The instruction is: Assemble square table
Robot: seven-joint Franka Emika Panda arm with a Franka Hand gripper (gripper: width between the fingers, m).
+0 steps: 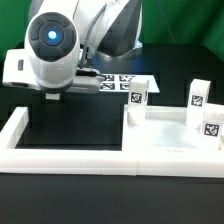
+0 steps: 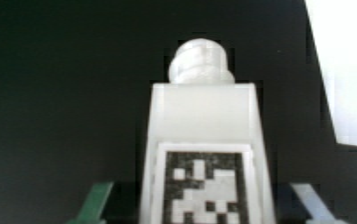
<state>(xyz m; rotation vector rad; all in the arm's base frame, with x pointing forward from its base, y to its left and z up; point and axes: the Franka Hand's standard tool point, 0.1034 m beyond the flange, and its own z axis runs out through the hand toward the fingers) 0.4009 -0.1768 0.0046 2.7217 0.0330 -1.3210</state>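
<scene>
The two-finger gripper holds a short white blocky plastic leg between its jaws, screw tip pointing away, ready for threading. The white square plastic tabletop lies inside the long low white border wall, three legs already upright on it.

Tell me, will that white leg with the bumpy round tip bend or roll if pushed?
It probably won't bend: the leg looks thick and blocky. Its flat sides should keep it from rolling. The smooth plastic may be a bit slippery.
</scene>
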